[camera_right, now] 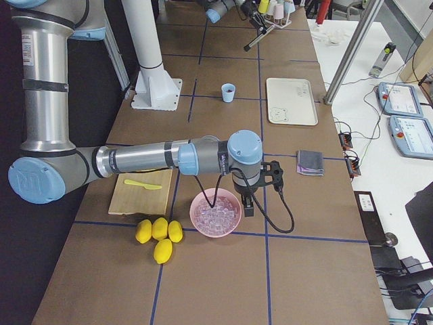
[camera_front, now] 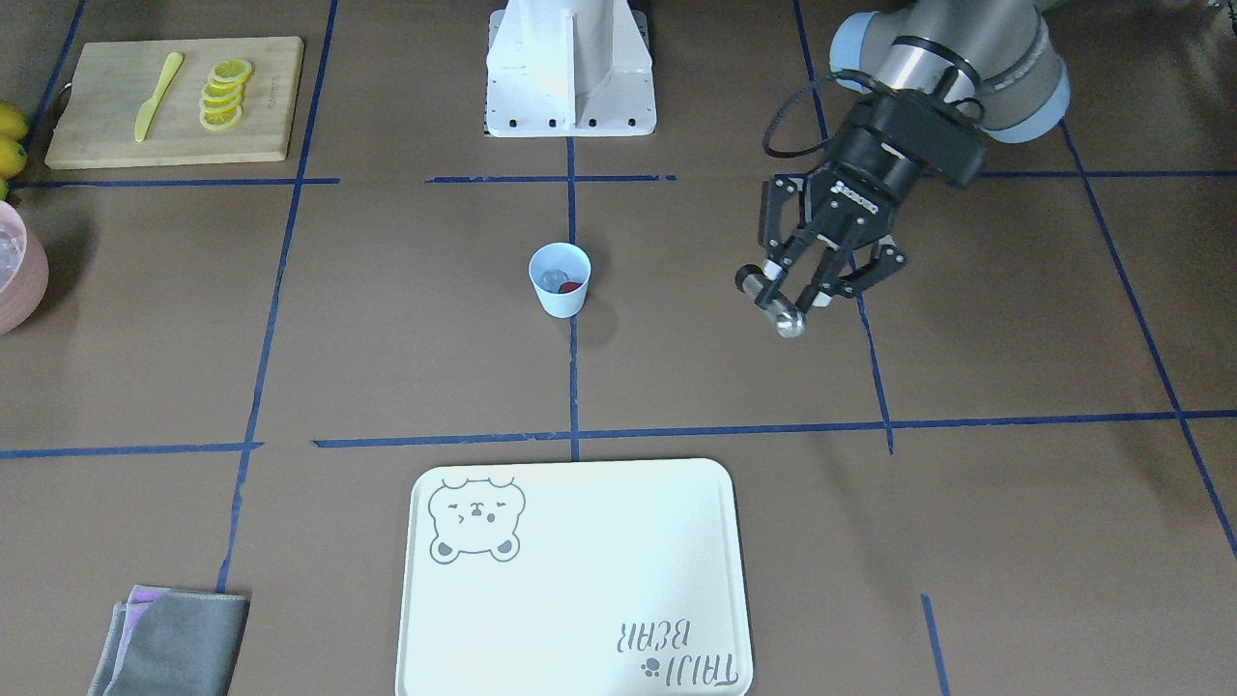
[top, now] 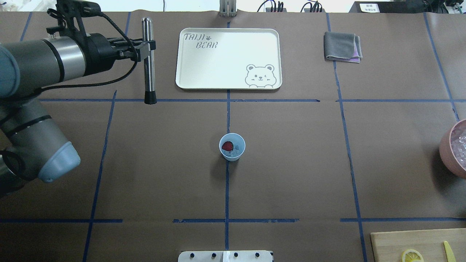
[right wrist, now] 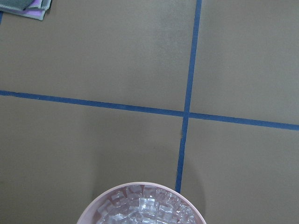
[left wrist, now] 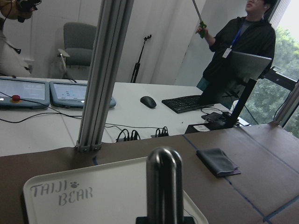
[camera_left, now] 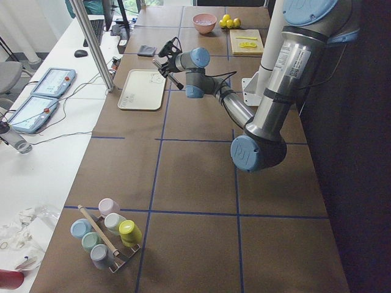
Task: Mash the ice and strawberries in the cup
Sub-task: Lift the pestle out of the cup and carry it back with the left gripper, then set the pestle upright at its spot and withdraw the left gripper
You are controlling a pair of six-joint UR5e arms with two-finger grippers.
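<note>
The pale blue cup stands at the table's middle, also in the front view. Inside it lie a red strawberry and clear ice cubes. My left gripper is shut on a steel muddler with a black tip and holds it in the air, well to the left of the cup and farther out. The front view shows the gripper with the muddler. My right gripper shows only in the right side view, beside the pink bowl; it is open.
A pink bowl of ice sits at the right edge. A white bear tray and a folded grey cloth lie at the far side. A cutting board holds lemon slices and a yellow knife.
</note>
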